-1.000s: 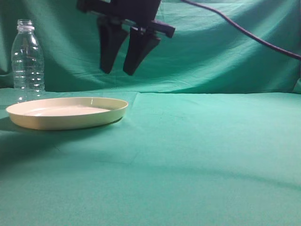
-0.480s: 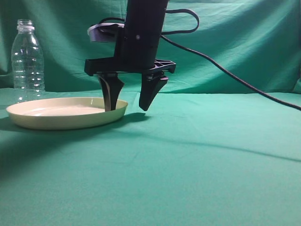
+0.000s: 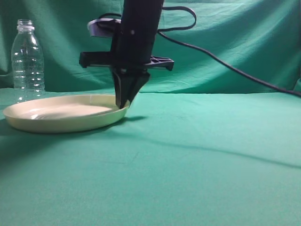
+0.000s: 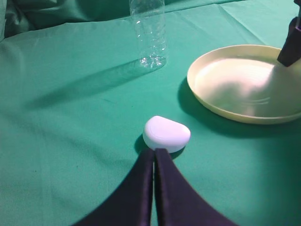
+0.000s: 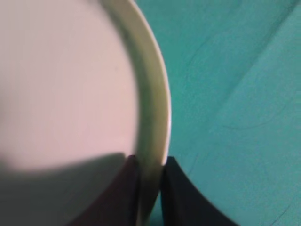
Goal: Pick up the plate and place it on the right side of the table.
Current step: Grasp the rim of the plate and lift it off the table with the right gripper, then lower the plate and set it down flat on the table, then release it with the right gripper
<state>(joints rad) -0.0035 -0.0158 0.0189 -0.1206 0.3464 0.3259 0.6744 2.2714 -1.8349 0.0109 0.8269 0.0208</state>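
The pale cream-yellow plate sits on the teal-green table at the left. My right gripper comes down from above and is shut on the plate's right rim; the plate's right side is tipped up slightly. In the right wrist view the rim runs between the two black fingers, one inside the plate and one outside. My left gripper is shut and empty, low over the cloth, its tips just short of a small white rounded object. The plate also shows in the left wrist view.
A clear plastic bottle stands upright behind the plate at the far left; it also shows in the left wrist view. A black cable runs from the right arm to the right. Green cloth backdrop behind.
The right gripper came down from high above the table onto the plate's right rim, open at first, then closed on the rim. The plate's right edge has risen slightly.
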